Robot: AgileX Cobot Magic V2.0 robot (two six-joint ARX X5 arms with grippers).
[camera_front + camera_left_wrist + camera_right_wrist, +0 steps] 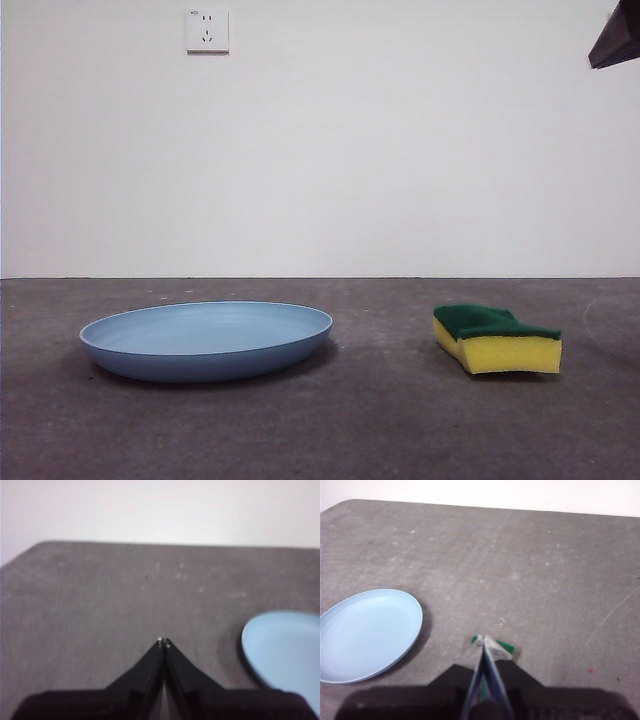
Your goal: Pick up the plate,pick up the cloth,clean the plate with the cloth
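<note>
Nothing is picked up yet, so the first step is just starting. The plate (206, 340) lies flat on the grey counter (350, 430), open side up. The sponge (496, 340) sits well apart from it, green side up, its long side running away from the front camera.

The left gripper (163, 641) hangs over bare counter near the plate, jaws together and empty. The right gripper (483, 638) hangs above the sponge, jaws together too.

Next, I think the left jaws must open and go down to the plate's rim.
</note>
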